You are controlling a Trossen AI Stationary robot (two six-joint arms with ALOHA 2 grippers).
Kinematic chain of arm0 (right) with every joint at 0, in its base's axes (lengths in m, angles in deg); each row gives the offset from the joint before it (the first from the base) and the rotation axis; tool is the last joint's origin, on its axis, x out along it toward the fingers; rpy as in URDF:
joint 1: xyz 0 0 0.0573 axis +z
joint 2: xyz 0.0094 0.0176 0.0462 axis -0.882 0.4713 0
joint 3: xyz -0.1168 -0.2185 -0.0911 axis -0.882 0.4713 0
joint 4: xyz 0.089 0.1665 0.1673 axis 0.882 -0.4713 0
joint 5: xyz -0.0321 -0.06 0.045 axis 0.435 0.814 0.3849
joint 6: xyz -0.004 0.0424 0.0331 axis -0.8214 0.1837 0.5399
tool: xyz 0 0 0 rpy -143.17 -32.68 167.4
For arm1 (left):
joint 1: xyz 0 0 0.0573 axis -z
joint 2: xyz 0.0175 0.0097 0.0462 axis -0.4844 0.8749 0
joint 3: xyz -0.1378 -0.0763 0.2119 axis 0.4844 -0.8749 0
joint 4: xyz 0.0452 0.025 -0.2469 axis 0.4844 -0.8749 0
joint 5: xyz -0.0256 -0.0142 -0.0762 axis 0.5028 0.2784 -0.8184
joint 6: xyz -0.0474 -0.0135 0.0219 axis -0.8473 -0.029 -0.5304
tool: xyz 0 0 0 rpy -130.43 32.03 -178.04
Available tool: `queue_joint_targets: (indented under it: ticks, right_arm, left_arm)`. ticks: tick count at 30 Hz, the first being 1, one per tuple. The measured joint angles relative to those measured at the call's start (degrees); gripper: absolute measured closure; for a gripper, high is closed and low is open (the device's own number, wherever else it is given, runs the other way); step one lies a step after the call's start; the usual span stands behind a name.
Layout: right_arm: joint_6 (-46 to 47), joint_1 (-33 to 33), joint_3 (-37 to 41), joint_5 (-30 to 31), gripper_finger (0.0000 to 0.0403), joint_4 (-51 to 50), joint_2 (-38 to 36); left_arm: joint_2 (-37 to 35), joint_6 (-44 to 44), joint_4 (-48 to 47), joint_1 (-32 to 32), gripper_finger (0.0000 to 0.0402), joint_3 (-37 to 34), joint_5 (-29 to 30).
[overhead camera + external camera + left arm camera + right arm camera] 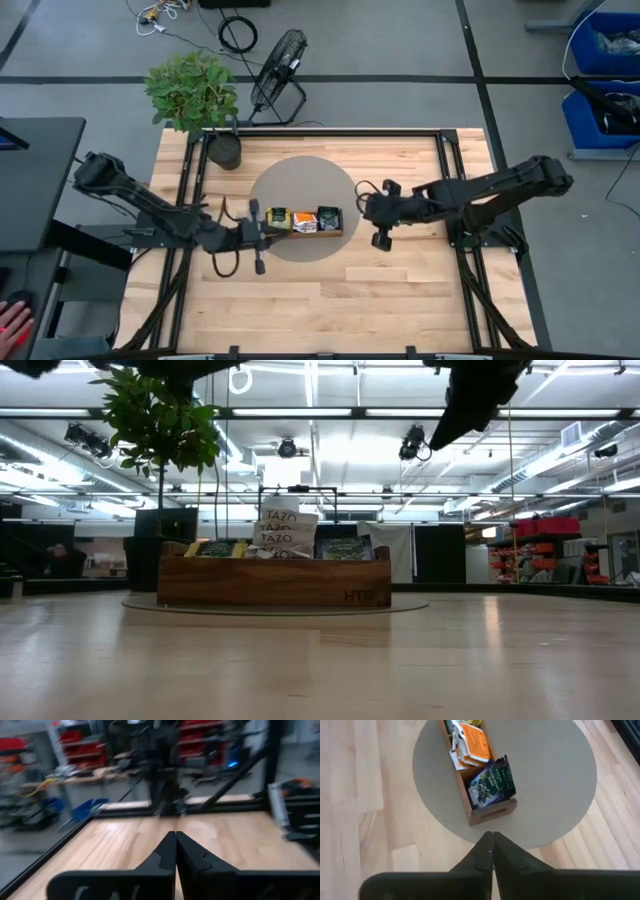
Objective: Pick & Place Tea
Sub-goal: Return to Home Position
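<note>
The tea sachets stand on edge in a long brown wooden tray point(338, 232) on a round grey mat point(300, 180): yellow-green point(279, 219), orange-and-white point(472, 742) and dark navy point(492, 780). My left gripper point(176, 840) hovers shut at the tray's left end, pointing level across the table. My right gripper point(492, 840) hangs shut above the mat off the tray's right end, slanting down toward it. Neither holds anything. In the low view the sachets point(285, 528) stick up above the tray wall point(272, 582).
A potted plant point(195, 95) stands at the table's far left corner, and a floor fan point(280, 65) sits beyond the far edge. Black frame rails point(440, 170) run along the table's sides. Bare wood point(330, 300) lies toward the near edge.
</note>
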Motion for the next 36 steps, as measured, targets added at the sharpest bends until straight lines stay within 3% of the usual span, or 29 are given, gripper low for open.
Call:
queue_joint_targets:
  ticks: [3, 8, 17, 30, 36]
  right_arm:
    - [2.2, 1.3, 1.3, 1.3, 0.0387, 0.4, 0.0]
    - [7.0, 2.7, 7.6, 1.2, 0.0398, 2.4, 0.0]
    - [13.3, 3.3, 19.9, -1.0, 0.0400, 16.8, 0.0]
    - [12.2, 3.1, 20.6, -0.3, 0.0402, 20.5, -1.3]
    - [12.2, 3.1, 20.6, 0.1, 0.0399, 20.6, -2.9]
  left_arm:
    - [-0.4, 0.1, 4.5, -2.2, 0.0396, -2.5, -4.9]
    - [-5.0, -1.1, 5.1, -5.0, 0.0396, -6.5, -7.4]
    - [-24.6, -1.4, 5.4, -9.1, 0.0396, -16.1, -11.6]
    - [-48.8, 0.1, 4.1, -10.4, 0.0398, -29.2, -12.1]
    - [-54.8, -0.2, -5.1, -12.6, 0.0398, -29.7, -12.1]
